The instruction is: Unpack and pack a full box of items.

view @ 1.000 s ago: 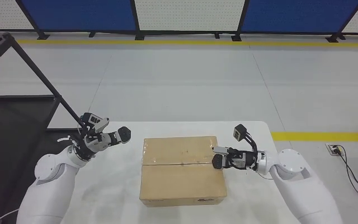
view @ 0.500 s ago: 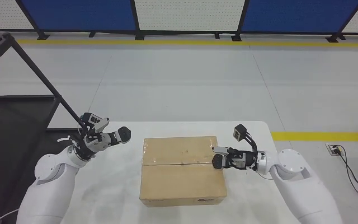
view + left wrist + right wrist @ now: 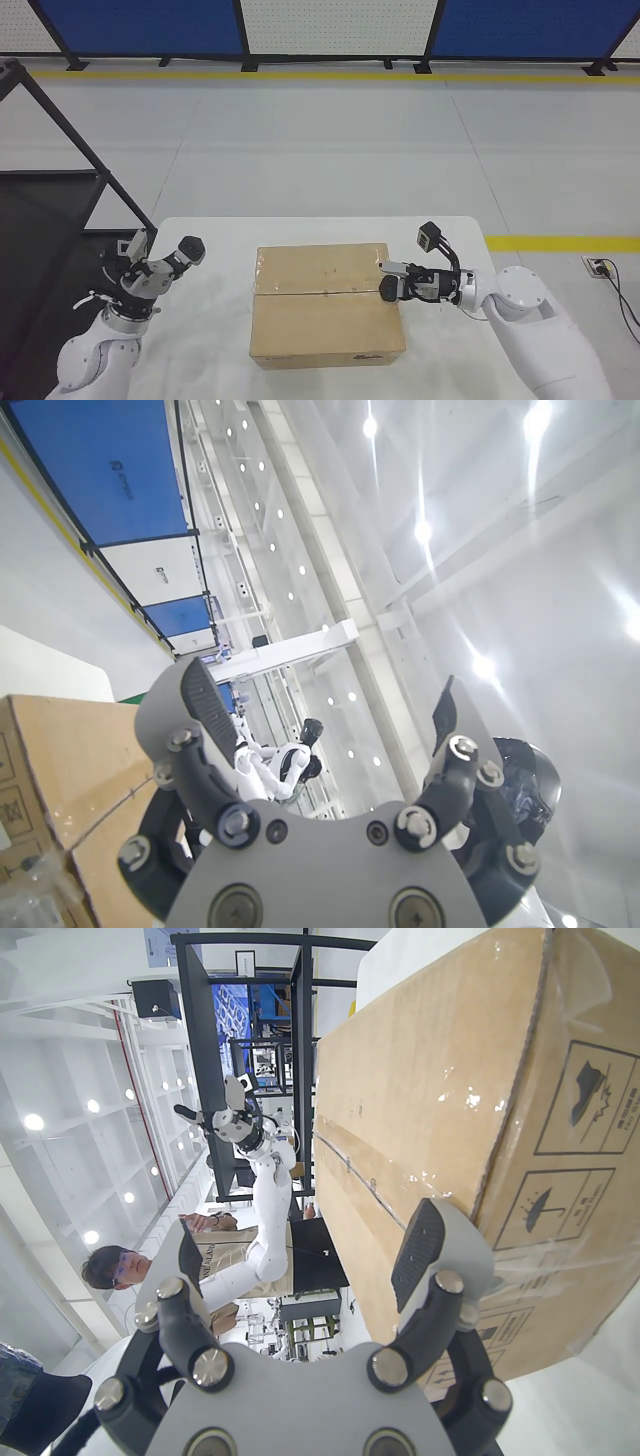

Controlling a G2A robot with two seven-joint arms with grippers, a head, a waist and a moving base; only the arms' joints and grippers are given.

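Over the right side of the white, round-cornered desk (image 3: 215, 320), your right pincer (image 3: 307, 1228) sits spread wide, holding nothing. One ribbed black pad (image 3: 419, 1253) lies against or just off the top edge of the closed brown cardboard box (image 3: 325, 305), where the lid meets the end wall; you cannot tell from the wrist view whether it touches. The other finger hangs free, away from the cardboard. From above, this pincer lines up with the taped seam (image 3: 320, 293) that runs the length of the lid between the two flaps. Clear tape covers that seam and wraps down onto the end wall, which carries printed handling symbols.

Your left pincer (image 3: 185, 252) is also spread and empty. It stands off the box's left end, apart from it, over the desk's left side, with its fingers tilted upward toward the ceiling lights.

The box rests flat in the middle of the desk, flaps shut, with its long side running left to right across your top view.
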